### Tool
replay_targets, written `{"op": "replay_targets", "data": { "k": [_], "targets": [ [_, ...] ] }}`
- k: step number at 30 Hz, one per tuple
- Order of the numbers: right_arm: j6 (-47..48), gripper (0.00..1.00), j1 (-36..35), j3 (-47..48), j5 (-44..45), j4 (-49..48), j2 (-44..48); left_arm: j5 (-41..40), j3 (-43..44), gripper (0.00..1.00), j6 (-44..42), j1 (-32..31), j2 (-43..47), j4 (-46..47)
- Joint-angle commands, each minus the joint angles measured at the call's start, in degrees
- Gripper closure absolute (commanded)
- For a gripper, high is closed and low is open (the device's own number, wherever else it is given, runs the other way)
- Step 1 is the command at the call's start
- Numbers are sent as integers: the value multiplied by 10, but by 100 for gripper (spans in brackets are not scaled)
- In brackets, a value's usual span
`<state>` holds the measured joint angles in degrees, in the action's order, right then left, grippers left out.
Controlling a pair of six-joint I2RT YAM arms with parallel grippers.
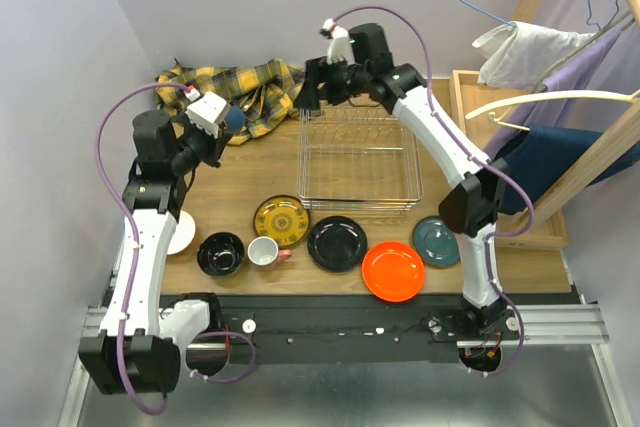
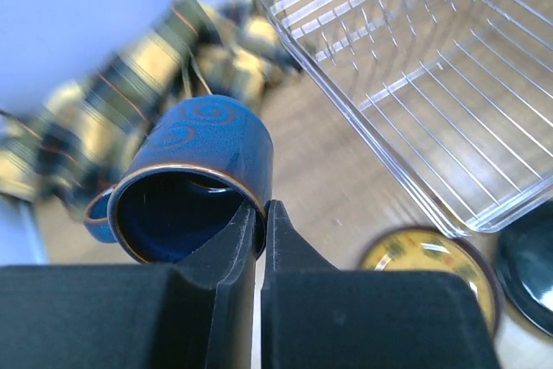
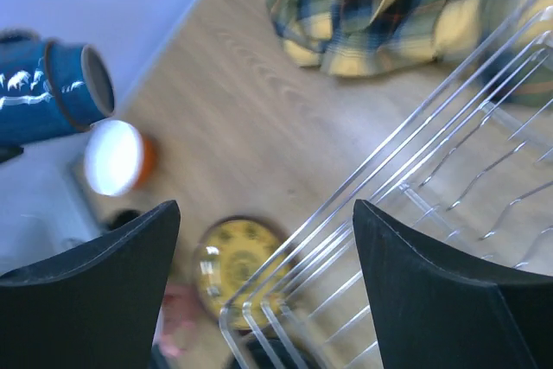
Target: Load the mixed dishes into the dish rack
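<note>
- Left gripper (image 2: 259,209) is pinched narrow on the rim of the blue mug (image 2: 203,170), one finger inside the mouth and one outside; the mug hangs clear of the counter (image 1: 230,187), near the yellow plaid cloth (image 1: 240,87) and left of the dish rack (image 1: 360,205)
- Right gripper (image 3: 263,213) is spread wide and holds nothing; it hovers over the rack's far left corner
- Risk: the hold is on a thin glazed edge alone, so the mug's weight could swing it about the pinch or slide it out during the carry; judged likely if the move is quick
- Risk: the right gripper sits close to the mug's probable way into the rack; the two could meet, or the handle could snag a wire
- Mug's long axis lies nearer level than upright; its mouth faces back at the left wrist, its base points toward the cloth, and the handle sticks out low on the left in the left wrist view
</note>
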<state>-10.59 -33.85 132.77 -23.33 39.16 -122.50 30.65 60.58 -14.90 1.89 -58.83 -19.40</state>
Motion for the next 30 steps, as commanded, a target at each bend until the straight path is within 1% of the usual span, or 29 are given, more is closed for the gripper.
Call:
{"op": "replay_targets", "data": {
  "k": [1,2,3,4,5,6,8,9,11,12,13,15,16,20,21,23,24,26,27,30],
  "targets": [
    [-277,11,66,-73,-272,-145,-15,-58,-76,100,-23,-17,68,190],
    [-340,11,68,-81,-326,-165,-20,-84,-88,100,-38,-39,76,213],
    [-372,11,67,-97,-359,-226,-27,-98,-99,100,-49,-50,86,234],
    [-403,11,68,-101,-399,-251,-33,-110,-117,100,-65,-64,89,240],
    [-451,11,69,-97,-410,-264,-39,-129,-126,100,-82,-83,92,247],
    [-472,10,74,-89,-417,-289,-48,-161,-135,100,-117,-115,94,261],
    [-534,5,77,-87,-432,-325,-63,-198,-163,100,-147,-148,93,281],
    [-549,3,78,-87,-429,-336,-65,-240,-173,100,-180,-180,89,310],
    [-583,1,78,-89,-423,-341,-74,-283,-201,100,-213,-211,80,346],
    [-593,1,78,-92,-422,-353,-76,-301,-208,100,-226,-227,67,381],
    [-601,1,78,-96,-421,-356,-77,-347,-216,100,-242,-249,58,399],
    [-620,0,78,-102,-411,-359,-79,-391,-212,100,-241,-264,27,432],
    [-620,1,77,-103,-408,-354,-79,-423,-195,100,-225,-270,15,433],
    [-615,1,75,-126,-392,-328,-77,-472,-151,100,-168,-275,-27,427],
    [-617,1,72,-124,-392,-330,-80,-472,-145,100,-155,-276,-30,423],
    [-619,1,69,-117,-383,-327,-85,-455,-127,100,-122,-276,-37,406],
    [-619,1,64,-103,-378,-323,-88,-450,-120,100,-77,-276,-36,382],
    [-621,1,59,-91,-359,-321,-92,-436,-94,100,-21,-276,-36,351],
    [-624,1,52,-88,-353,-322,-92,-417,-85,100,27,-276,-35,316],
    [-628,1,43,-79,-329,-309,-86,-374,-64,100,90,-276,-26,263]
  ]
}}
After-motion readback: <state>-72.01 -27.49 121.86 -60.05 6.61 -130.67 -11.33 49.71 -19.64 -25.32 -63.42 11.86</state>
